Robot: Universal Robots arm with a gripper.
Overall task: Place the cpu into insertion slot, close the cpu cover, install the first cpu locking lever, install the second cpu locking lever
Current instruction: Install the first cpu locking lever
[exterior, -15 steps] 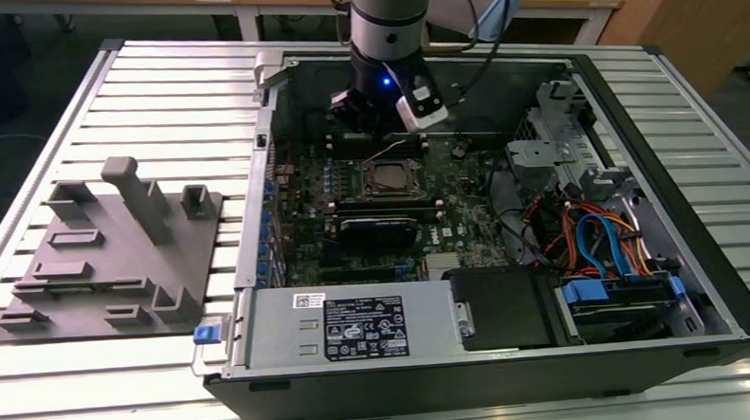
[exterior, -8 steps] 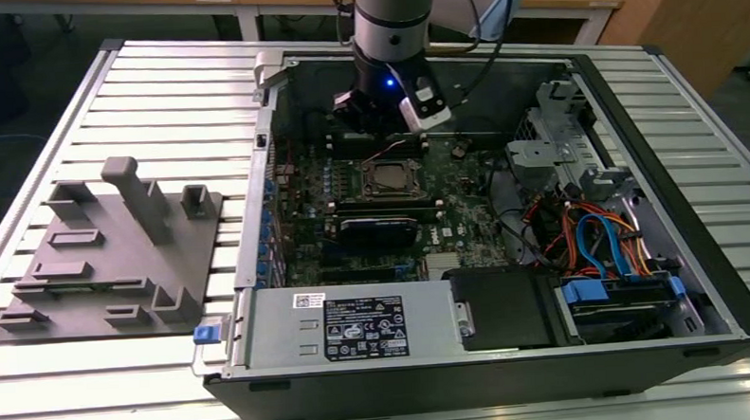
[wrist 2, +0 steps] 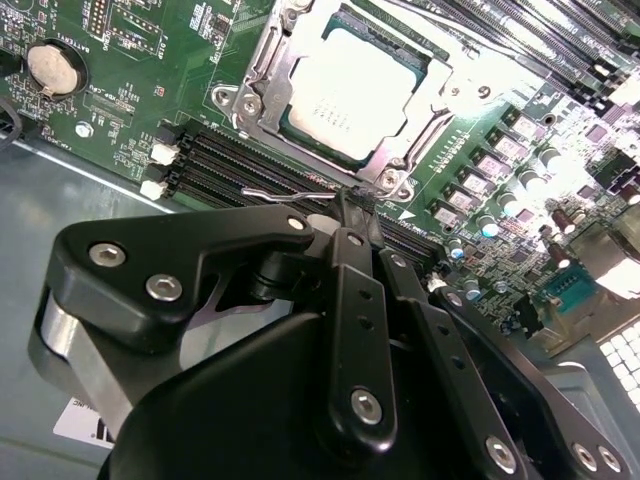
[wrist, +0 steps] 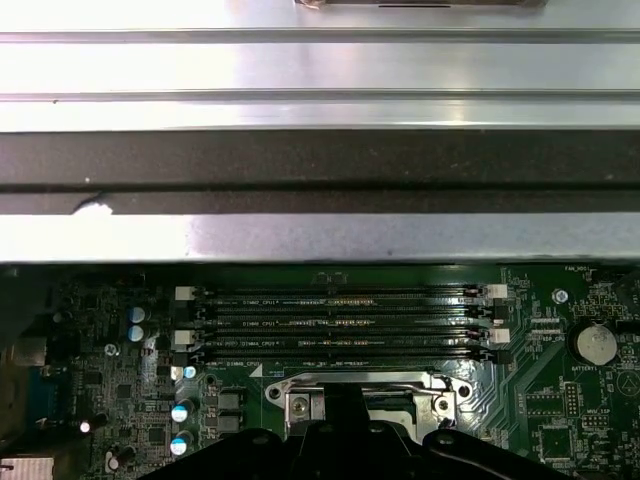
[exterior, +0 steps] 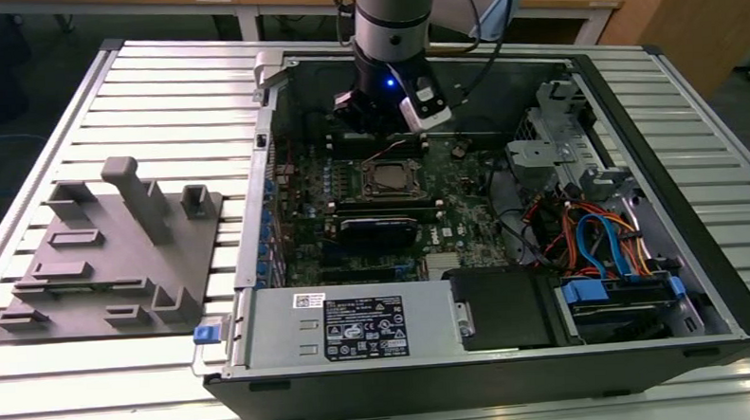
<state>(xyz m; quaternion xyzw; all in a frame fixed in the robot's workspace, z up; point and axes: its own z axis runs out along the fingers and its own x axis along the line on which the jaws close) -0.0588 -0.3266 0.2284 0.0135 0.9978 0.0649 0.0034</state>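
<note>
The cpu [wrist 2: 350, 90] already sits in the insertion slot [exterior: 393, 178], upper middle of the exterior view, inside the open computer case [exterior: 681, 254] on the slatted tabletop [exterior: 105, 393]. The cpu cover [wrist 2: 250, 95] lies flat over it, its window framing the chip's metal top, so the first two steps look done. The gripper [wrist 2: 348, 205] hangs just beside the socket, jaws drawn together at the end of a thin wire locking lever [wrist 2: 285, 195]. Whether they pinch it is unclear. The levers seem to be what is left.
</note>
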